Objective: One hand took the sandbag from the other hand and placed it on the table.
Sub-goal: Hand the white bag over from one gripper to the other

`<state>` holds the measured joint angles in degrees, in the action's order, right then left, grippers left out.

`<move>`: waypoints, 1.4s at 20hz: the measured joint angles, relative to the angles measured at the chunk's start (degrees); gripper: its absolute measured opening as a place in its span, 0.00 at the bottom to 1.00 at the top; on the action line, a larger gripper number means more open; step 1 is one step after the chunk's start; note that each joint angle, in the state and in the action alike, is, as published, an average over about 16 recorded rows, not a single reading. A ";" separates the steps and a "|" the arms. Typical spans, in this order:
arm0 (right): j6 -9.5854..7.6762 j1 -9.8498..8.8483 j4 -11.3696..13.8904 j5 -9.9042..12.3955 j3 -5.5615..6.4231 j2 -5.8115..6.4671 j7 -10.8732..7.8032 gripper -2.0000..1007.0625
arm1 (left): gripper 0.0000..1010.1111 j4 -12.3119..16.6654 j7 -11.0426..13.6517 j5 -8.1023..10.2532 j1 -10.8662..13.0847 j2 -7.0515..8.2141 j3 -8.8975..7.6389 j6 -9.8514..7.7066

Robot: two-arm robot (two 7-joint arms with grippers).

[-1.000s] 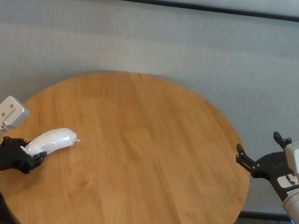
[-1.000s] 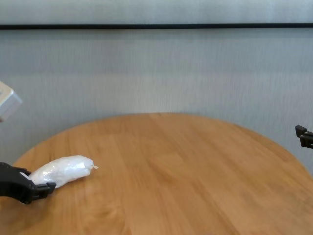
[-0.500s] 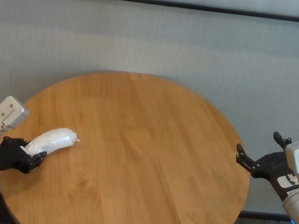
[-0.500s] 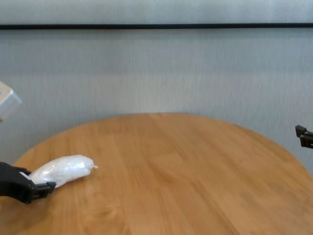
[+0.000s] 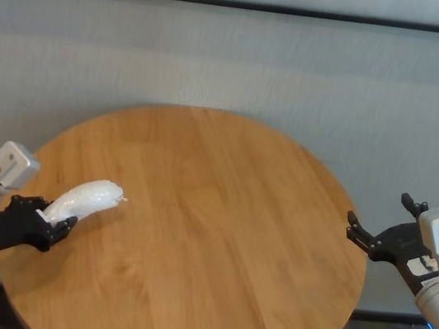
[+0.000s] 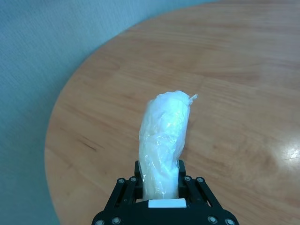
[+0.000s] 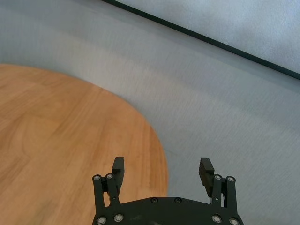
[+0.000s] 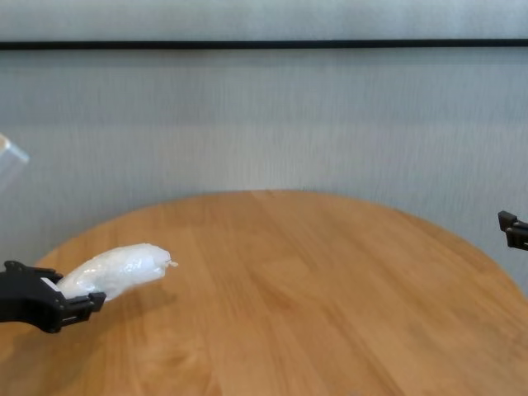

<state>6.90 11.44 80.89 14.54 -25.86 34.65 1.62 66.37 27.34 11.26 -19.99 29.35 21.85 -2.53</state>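
Observation:
The white glossy sandbag is held at its near end by my left gripper, shut on it at the table's left edge. The bag is lifted a little off the round wooden table, its twisted tip pointing toward the middle. It also shows in the left wrist view between the black fingers, and in the chest view with the left gripper. My right gripper is open and empty, off the table's right edge; the right wrist view shows its jaws spread apart.
A grey wall with a dark strip runs behind the table. In the chest view the right fingertips show at the far right edge.
My left gripper has lifted the sandbag off the table and moved it slightly toward the middle. The right arm has not moved.

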 joint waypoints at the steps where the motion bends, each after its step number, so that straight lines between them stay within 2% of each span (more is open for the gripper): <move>1: 0.00 0.00 0.00 0.00 0.00 0.00 0.00 1.00 | 0.41 0.06 0.23 0.06 0.13 -0.05 -0.17 0.42; 5: 0.00 0.00 0.00 0.00 0.00 0.00 0.00 1.00 | 0.41 0.35 1.33 0.40 0.56 -0.20 -0.73 1.64; 12: 0.00 0.00 0.00 0.00 0.00 0.00 0.00 1.00 | 0.41 1.12 2.81 1.02 1.05 -0.29 -1.34 2.43; 28: 0.00 0.00 0.00 0.00 0.00 0.00 0.00 1.00 | 0.41 5.34 3.69 1.78 1.12 0.25 -1.54 2.46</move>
<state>6.90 11.44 80.89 14.54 -25.86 34.65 1.62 71.70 31.04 13.03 -18.88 29.60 20.31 -0.07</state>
